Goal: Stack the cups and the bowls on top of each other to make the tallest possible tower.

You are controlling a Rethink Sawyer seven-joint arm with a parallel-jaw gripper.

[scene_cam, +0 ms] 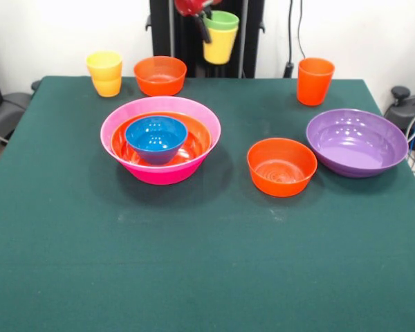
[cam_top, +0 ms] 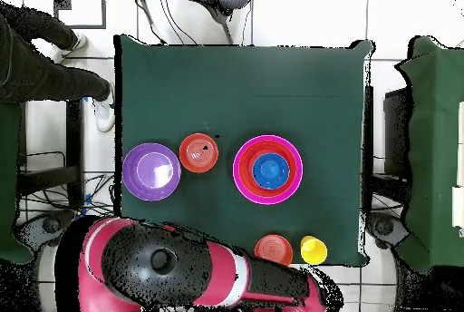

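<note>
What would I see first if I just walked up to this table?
Probably the big pink bowl near the middle of the green table, with a wide orange bowl and a small blue bowl nested inside it. Next, the gripper at the top holds a green cup nested in a yellow cup in the air. The wide purple bowl also stands out at the right.

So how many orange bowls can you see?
3. A wide orange bowl sits inside the pink bowl under the blue one. One small orange bowl is beside the purple bowl; another is next to the yellow cup.
</note>
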